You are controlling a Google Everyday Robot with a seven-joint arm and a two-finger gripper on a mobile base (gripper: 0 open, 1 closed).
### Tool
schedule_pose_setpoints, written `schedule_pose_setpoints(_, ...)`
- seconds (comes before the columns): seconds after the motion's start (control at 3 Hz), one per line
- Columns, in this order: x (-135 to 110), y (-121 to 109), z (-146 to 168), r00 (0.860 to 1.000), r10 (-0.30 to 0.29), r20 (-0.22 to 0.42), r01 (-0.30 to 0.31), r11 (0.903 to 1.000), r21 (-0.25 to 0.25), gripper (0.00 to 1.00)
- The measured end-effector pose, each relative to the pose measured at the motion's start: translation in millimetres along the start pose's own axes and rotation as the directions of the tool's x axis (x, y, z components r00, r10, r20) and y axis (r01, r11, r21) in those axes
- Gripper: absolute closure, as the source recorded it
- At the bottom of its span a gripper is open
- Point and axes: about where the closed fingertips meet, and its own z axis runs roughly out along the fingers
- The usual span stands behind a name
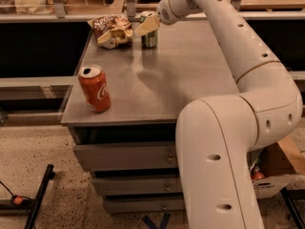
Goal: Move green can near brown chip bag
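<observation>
The green can (150,36) stands upright at the back of the grey cabinet top (181,80), just right of the brown chip bag (112,29), with a small gap between them. My gripper (147,25) reaches in from the upper right and is open around the can's upper part. One tan finger (146,26) lies across the can's front and the other is hidden behind the can. The can's base looks to be on the surface.
A red cola can (94,88) stands near the front left corner of the cabinet top. My white arm (248,66) spans the right side. Drawers (124,156) are below. A rail with shelving (57,13) runs behind the cabinet. A cardboard box (281,168) sits on the floor at right.
</observation>
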Motion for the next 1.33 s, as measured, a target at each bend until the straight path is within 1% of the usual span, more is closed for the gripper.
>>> schedule_pose_setpoints(0.33, 10.4, 3.9, 3.0, 0.998, 0.054, 0.01, -0.053, 0.997, -0.057, 0.0)
schedule_pose_setpoints(0.67, 23.3, 5.2, -6.3, 0.991, 0.12, 0.051, -0.112, 0.9842, -0.137, 0.0)
schedule_pose_setpoints(1.0, 28.4, -2.0, -31.9, 0.983, 0.145, 0.113, -0.124, 0.9765, -0.176, 0.0)
schedule_pose_setpoints(1.33, 28.9, -11.8, -62.8, 0.976, 0.135, 0.171, -0.104, 0.9783, -0.179, 0.0)
